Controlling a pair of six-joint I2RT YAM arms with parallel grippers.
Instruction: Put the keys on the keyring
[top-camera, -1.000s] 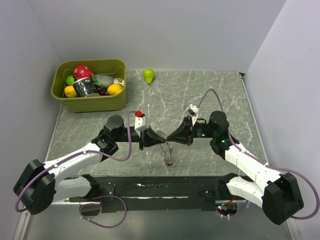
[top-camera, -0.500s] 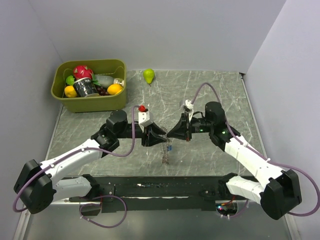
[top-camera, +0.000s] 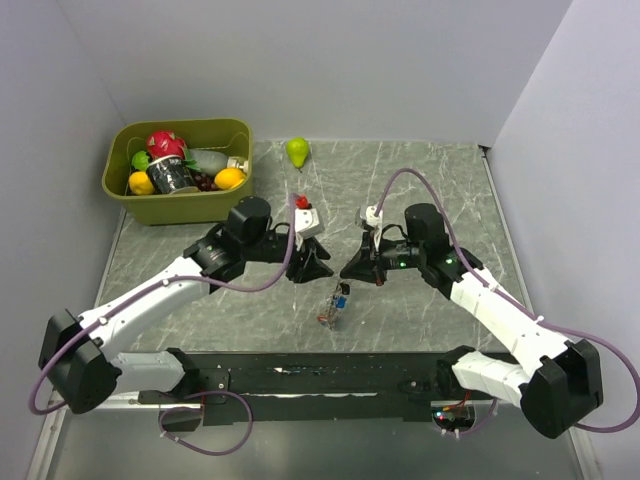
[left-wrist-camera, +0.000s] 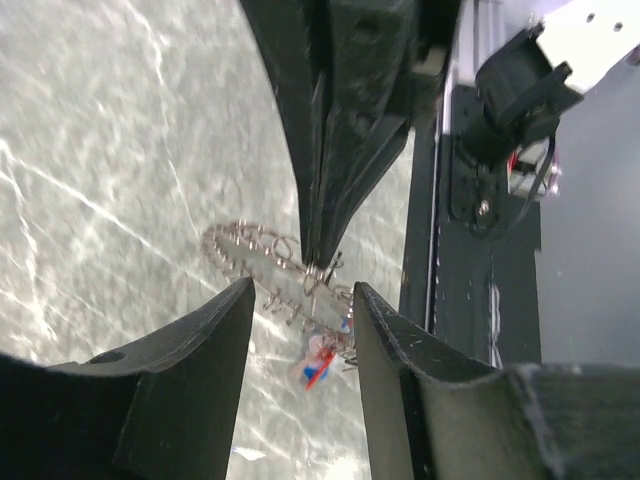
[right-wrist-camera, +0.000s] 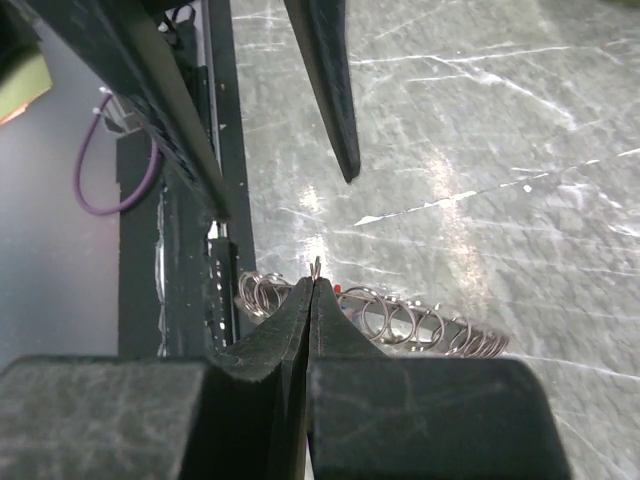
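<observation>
Squinting at the top view, I can't split keys (top-camera: 341, 291) from ring (top-camera: 329, 312): one small blur between left gripper (top-camera: 312, 268) and right gripper (top-camera: 347, 272), on or just above the table (top-camera: 430, 180), can't tell. Wrist views show a thin grey coiled-looking ring, red and blue tags (left-wrist-camera: 318, 362). Right gripper clenched on its rim; left released.

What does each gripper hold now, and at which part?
The right gripper is shut on the thin grey metal keyring, pinching its toothed rim. The left gripper is open and holds nothing.
</observation>
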